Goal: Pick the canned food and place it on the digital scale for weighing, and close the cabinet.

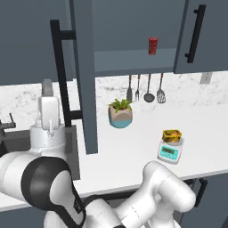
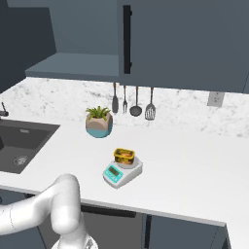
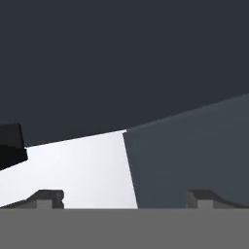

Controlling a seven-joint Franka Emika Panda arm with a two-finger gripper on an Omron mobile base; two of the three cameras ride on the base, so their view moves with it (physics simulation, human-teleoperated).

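Note:
The canned food, a short yellow-orange tin, rests on top of the digital scale on the white counter. The cabinet's left door is swung out toward me, and its black bar handle stands just right of my hand. The right door is closed. My gripper is raised beside that handle, open, with nothing between its fingers. The hand view looks close onto the slate door panel and a bit of black handle.
A slim red can stands on the open cabinet shelf. A potted plant and hanging utensils are at the back wall. The dark sink lies to the left, and a wall outlet is at the right.

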